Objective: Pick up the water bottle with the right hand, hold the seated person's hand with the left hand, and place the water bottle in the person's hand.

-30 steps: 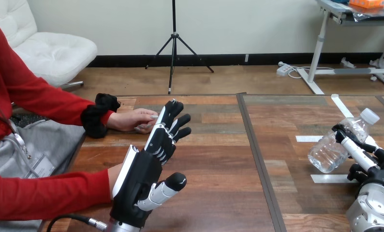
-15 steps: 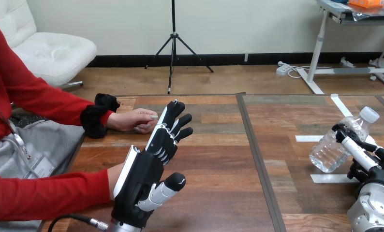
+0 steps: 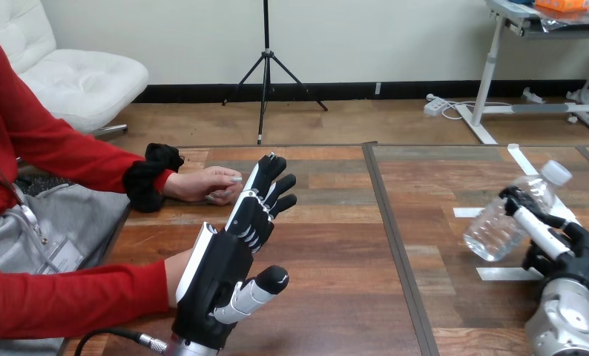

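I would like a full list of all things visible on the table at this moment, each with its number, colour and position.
table: one, brown wood, across the view.
water bottle: one, clear with a white cap, table's right side, tilted in the right hand.
tape strips: three, white, flat on the table's right side.
person's hand: one, resting on the table's far left, just left of the left hand's fingertips.
person's other arm: one, red sleeve, lower left, ending behind the left hand.
left hand: one, black and white, fingers straight, over the table's left part.
right hand: one, black and white, fingers curled round the water bottle.
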`<state>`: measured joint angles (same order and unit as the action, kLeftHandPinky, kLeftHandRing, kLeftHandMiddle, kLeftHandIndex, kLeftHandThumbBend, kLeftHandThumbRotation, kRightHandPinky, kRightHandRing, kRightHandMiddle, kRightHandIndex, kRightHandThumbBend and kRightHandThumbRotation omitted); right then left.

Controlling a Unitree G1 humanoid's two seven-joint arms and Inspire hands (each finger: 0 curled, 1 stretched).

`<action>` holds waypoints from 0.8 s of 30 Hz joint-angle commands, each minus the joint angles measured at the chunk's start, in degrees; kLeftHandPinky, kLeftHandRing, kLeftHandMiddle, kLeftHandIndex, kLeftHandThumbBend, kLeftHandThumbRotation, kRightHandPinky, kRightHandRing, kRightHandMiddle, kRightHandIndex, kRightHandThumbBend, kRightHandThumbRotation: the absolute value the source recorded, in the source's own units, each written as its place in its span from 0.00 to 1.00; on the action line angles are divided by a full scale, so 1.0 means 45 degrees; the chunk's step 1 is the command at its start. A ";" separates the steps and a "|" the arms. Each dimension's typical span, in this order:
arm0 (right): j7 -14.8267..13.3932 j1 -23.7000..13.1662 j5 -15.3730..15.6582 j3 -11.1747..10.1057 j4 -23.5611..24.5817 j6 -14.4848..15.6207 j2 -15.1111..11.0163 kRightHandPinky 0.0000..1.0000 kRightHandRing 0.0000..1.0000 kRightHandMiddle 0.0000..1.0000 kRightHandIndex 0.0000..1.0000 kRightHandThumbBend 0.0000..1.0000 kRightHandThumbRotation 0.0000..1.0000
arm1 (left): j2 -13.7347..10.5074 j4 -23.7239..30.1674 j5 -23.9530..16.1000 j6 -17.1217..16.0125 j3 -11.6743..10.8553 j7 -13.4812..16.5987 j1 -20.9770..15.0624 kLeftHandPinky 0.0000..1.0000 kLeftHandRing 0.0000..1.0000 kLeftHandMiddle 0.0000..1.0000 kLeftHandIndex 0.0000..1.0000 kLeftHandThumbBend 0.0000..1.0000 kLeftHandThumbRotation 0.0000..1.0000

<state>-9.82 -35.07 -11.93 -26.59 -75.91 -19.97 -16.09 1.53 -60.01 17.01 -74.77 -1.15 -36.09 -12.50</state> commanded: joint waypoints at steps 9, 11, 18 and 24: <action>0.0260 -0.0772 0.0802 0.0954 0.0896 -0.1264 0.0330 0.04 0.07 0.13 0.12 0.68 0.00 | 0.0026 -0.0021 -0.0735 0.0011 -0.0197 0.0601 -0.0975 0.89 0.94 0.98 0.99 1.00 0.77; 0.0337 -0.0757 0.0858 0.1017 0.0950 -0.1359 0.0343 0.04 0.07 0.13 0.12 0.67 0.00 | 0.0019 -0.0050 -0.0837 0.0006 -0.0200 0.0690 -0.0991 0.88 0.94 0.98 0.99 1.00 0.77; 0.0597 -0.0670 0.1073 0.1336 0.1231 -0.1607 0.0398 0.05 0.08 0.13 0.13 0.67 0.00 | 0.0014 -0.0125 -0.1116 -0.0005 -0.0181 0.0947 -0.1043 0.88 0.94 0.98 0.99 1.00 0.78; 0.0919 -0.0470 0.1181 0.1582 0.1586 -0.1952 0.0520 0.05 0.09 0.14 0.13 0.65 0.00 | 0.0015 -0.0118 -0.1297 0.0016 -0.0152 0.1125 -0.1021 0.88 0.94 0.98 0.99 1.00 0.80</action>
<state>-6.90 -34.89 -7.36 -20.93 -73.88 -25.06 -13.58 1.54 -60.77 12.01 -74.70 -1.30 -31.99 -13.65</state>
